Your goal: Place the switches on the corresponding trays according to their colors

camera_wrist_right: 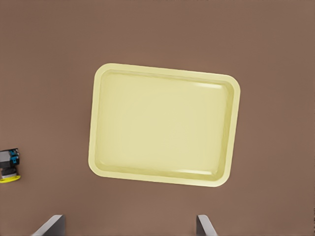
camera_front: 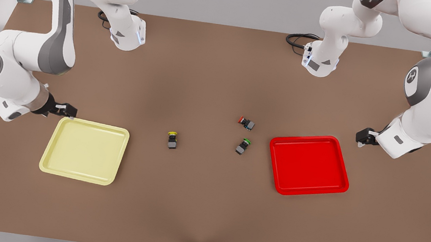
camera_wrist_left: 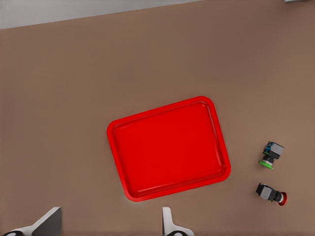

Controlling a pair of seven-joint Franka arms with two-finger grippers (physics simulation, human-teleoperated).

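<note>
1. No legible text, brand name or number stands on any item in view.
2. The only signs are small white emblems on grey joint caps [camera_front: 412, 76] of both arms in the front view; their characters cannot be read.

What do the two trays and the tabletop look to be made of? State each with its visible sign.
Red tray: probably moulded plastic, glossy; pale highlights run along its raised rim.
Yellow tray: likely the same plastic, softer sheen, rounded moulded corners.
Table: flat matte brown surface, no grain or glare; material cannot be told.
</note>
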